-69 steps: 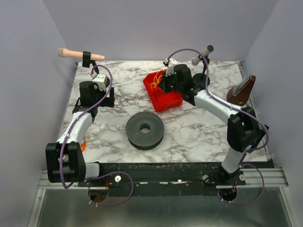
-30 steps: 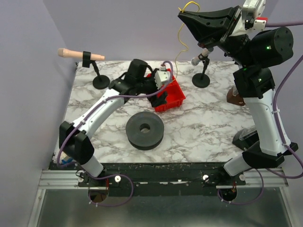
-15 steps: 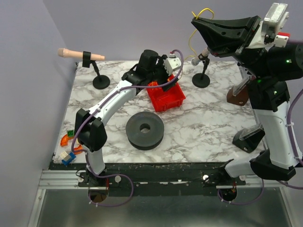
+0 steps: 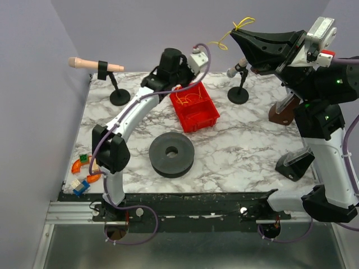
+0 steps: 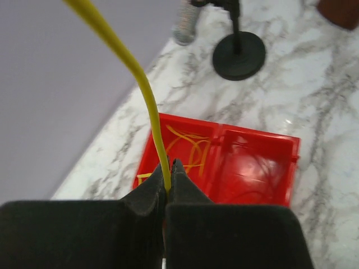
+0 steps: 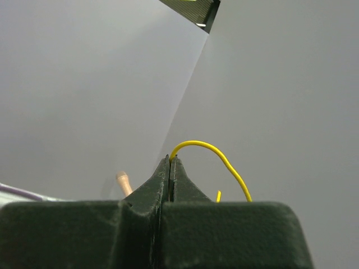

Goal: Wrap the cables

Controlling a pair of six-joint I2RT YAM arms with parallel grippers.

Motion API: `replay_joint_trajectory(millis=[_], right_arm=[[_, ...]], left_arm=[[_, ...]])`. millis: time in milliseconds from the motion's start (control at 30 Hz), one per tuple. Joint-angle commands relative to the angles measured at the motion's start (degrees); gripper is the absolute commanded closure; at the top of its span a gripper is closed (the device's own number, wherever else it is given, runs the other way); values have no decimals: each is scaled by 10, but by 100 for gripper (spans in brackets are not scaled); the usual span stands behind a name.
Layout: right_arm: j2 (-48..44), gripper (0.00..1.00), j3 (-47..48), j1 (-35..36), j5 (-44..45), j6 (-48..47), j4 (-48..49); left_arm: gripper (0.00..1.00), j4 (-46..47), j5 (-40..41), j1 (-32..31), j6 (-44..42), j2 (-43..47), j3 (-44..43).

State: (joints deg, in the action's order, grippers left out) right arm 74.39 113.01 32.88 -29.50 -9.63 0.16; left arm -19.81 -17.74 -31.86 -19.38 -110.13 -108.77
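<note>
One thin yellow cable (image 4: 220,40) stretches between both grippers in the air over the table's back. My left gripper (image 5: 168,168) is shut on it right at the fingertips, above the red bin (image 5: 291,162), and the cable (image 5: 143,84) runs up and to the right from there. In the top view the left gripper (image 4: 188,75) hovers over the bin's (image 4: 210,120) back edge. High at the back right, my right gripper (image 4: 234,32) is shut on the cable's other end (image 6: 224,159), which loops out of its tips (image 6: 170,161). More yellow-orange cables (image 4: 188,100) lie loose in the bin.
A dark grey spool (image 4: 171,154) lies flat in the middle of the marble table. A beige microphone on a stand (image 4: 92,64) is at the back left, another stand (image 4: 238,95) at the back right. A brown object (image 4: 283,109) sits at the right edge, small coloured pieces (image 4: 84,171) at the front left.
The left gripper, open a second ago, has shut on the cable above the bin. The left arm swung back and right; the right gripper has tilted and pulled the cable higher.
</note>
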Motion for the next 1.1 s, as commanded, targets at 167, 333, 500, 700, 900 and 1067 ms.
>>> replay_joint_trajectory(millis=[167, 333, 500, 700, 900, 1067], right_arm=[[-33, 99, -62, -2, 38, -32, -1], [-46, 99, -101, -3, 43, -33, -1], [-50, 99, -142, -2, -11, -24, -1], [-36, 99, -190, -3, -71, -1, -64], [-11, 99, -230, -3, -104, 24, -78], [46, 99, -199, -2, -187, 44, -117]], left_arm=[[100, -45, 204, 79, -74, 122, -168], [100, -94, 278, 86, -153, 183, -189], [100, -186, 211, 112, -151, 266, -68], [100, -237, 96, 166, -118, 356, 172], [91, -241, 49, 209, -135, 396, 340], [45, -274, 51, 218, -182, 416, 417]])
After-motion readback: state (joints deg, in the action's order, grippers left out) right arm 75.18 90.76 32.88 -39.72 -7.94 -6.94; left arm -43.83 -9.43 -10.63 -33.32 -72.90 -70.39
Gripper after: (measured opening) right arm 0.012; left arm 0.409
